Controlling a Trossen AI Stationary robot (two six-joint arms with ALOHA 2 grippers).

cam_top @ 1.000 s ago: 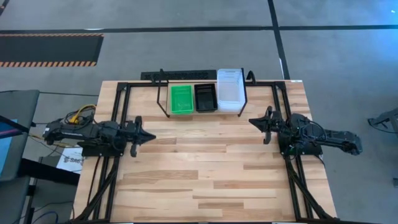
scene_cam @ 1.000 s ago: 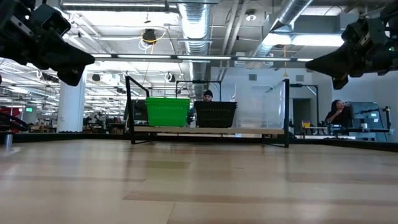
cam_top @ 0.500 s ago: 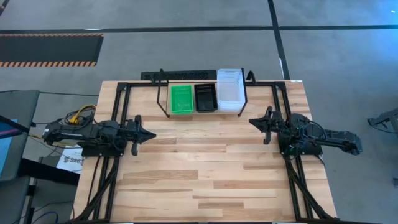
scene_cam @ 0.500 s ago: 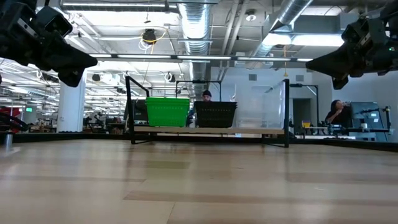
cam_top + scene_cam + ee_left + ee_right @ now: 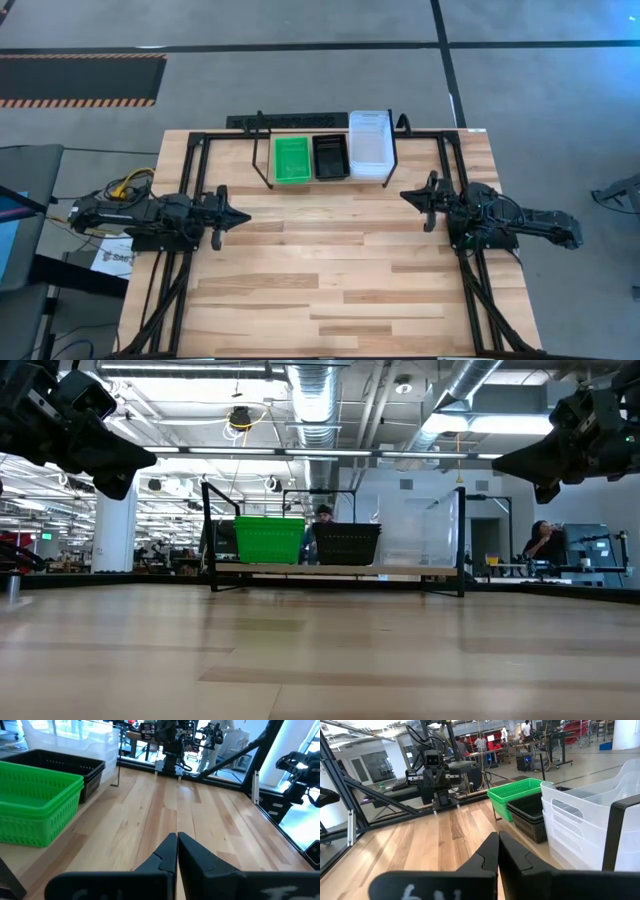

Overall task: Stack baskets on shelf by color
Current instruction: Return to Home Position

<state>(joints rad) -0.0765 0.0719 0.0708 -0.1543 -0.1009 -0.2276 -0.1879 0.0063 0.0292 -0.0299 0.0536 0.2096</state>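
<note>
3 stacks on shelf (image 5: 461, 550): green baskets (image 5: 292, 160), black baskets (image 5: 330, 157), clear baskets (image 5: 368, 147).

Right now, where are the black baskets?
In the high view, the black baskets sit centred on the shelf, between the green baskets and the clear baskets.

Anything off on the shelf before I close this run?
Nothing stands out. Green baskets, black baskets and clear baskets sit side by side on the shelf, upright. Left gripper and right gripper are shut, apart from it.
</note>
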